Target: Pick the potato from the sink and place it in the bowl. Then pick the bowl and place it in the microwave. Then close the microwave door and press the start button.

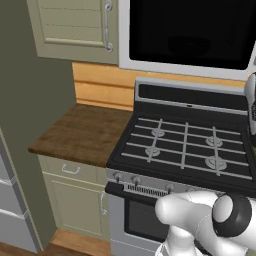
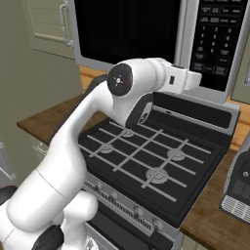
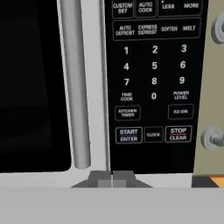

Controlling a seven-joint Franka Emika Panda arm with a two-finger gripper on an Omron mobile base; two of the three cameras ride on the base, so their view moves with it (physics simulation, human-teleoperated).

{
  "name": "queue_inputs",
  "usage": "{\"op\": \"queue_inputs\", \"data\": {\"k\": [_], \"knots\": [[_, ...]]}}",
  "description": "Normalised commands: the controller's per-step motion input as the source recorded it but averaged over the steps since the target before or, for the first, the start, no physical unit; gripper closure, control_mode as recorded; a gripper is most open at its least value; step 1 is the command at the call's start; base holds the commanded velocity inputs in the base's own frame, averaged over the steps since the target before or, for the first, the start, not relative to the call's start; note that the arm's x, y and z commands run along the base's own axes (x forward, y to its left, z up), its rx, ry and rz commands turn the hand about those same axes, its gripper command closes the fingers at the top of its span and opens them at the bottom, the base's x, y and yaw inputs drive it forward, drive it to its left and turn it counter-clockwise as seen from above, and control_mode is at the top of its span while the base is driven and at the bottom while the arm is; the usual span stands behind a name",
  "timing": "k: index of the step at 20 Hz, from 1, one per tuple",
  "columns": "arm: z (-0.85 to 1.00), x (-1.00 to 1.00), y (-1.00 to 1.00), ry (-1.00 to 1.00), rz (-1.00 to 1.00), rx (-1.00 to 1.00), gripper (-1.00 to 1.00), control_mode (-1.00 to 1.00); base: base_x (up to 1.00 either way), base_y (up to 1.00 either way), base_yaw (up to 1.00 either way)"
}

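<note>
Gripper (image 3: 112, 179), fingertips pressed together on nothing, is being held before the microwave (image 3: 100, 87) keypad (image 3: 153, 74), below START/ENTER button (image 3: 128, 135), beside the closed microwave door (image 3: 30, 83).

gas stove (image 1: 185, 145) | wooden counter (image 1: 82, 132) | green cabinet door (image 1: 70, 25)

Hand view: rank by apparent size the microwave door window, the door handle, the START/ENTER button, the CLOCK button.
1. Microwave door window, the largest, cut off by the frame edge.
2. Door handle, a long vertical bar.
3. START/ENTER button.
4. CLOCK button, narrower than START/ENTER.
All sit on the same front face, so nearness hardly skews this.
</note>
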Motion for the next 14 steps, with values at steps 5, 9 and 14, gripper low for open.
{"op": "queue_inputs", "data": {"k": [5, 9, 14], "knots": [[0.02, 0.35, -0.29, 0.0, 0.0, 0.01, 1.0, -1.0, 0.0, 0.0, 0.0], [0.0, 0.22, -0.3, 0.0, 0.02, 0.02, 1.0, -1.0, 0.0, 0.0, 0.0], [0.0, 0.14, -0.24, 0.0, 0.03, 0.03, 1.0, -1.0, 0.0, 0.0, 0.0]]}}
